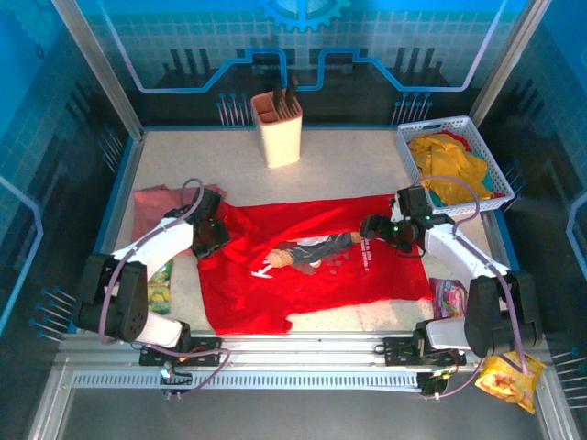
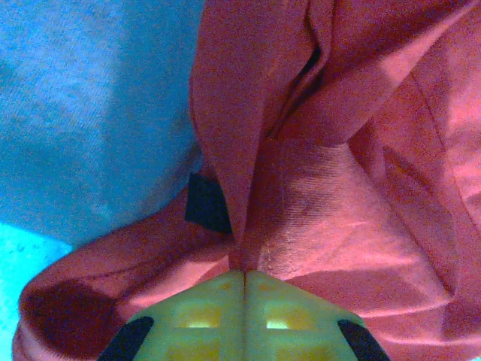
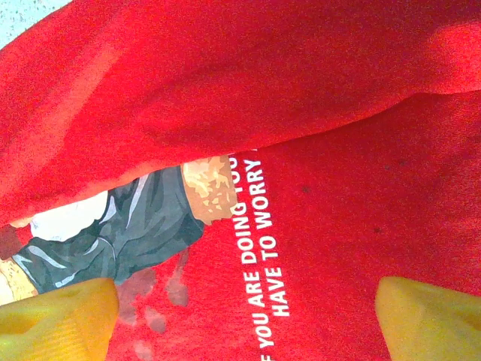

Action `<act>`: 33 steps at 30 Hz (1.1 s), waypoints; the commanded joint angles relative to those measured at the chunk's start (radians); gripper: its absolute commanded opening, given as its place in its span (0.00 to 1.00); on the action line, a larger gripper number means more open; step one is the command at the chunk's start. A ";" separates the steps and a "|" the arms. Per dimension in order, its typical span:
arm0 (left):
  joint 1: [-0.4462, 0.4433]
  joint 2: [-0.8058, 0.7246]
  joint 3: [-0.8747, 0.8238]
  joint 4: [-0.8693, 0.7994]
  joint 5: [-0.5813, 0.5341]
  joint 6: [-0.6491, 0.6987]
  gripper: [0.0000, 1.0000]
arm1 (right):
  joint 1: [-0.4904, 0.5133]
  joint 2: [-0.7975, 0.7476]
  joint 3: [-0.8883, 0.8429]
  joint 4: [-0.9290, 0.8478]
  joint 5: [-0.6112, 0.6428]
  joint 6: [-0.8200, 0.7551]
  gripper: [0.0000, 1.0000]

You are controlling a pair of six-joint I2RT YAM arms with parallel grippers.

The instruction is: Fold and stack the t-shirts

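Observation:
A bright red t-shirt (image 1: 312, 266) lies spread across the table's middle, its dark-and-white chest graphic (image 1: 307, 252) facing up. My left gripper (image 1: 213, 235) sits at the shirt's left edge, shut on a pinch of red cloth (image 2: 301, 195). Over the shirt's right part hangs my right gripper (image 1: 374, 226), open above the printed white words (image 3: 263, 248), with its yellow fingertips (image 3: 60, 320) wide apart and nothing between them. A dusty pink t-shirt (image 1: 151, 206) lies folded at the far left. Yellow t-shirts (image 1: 449, 165) fill the white basket (image 1: 417, 133).
A beige holder with dark utensils (image 1: 277, 124) stands at the back centre. Snack packets lie near the front: a green one (image 1: 161, 284) by the left arm, a pink one (image 1: 449, 295) and a yellow one (image 1: 507, 376) on the right.

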 commanded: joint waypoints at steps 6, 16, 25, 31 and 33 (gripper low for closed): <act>-0.078 -0.158 -0.009 -0.194 -0.005 -0.073 0.00 | 0.012 0.003 -0.001 0.001 -0.017 0.000 0.89; -0.163 -0.346 -0.187 -0.210 -0.055 -0.221 0.22 | 0.013 0.005 -0.020 0.030 -0.030 0.010 0.89; -0.043 -0.207 0.107 -0.240 -0.011 -0.001 0.45 | 0.012 0.027 0.065 -0.027 0.031 -0.022 0.90; -0.064 -0.021 0.281 -0.156 0.087 0.029 0.45 | 0.016 0.129 0.196 -0.054 0.096 -0.029 0.90; -0.089 0.045 0.314 -0.131 0.076 0.042 0.46 | 0.018 0.192 0.234 -0.039 0.108 -0.025 0.90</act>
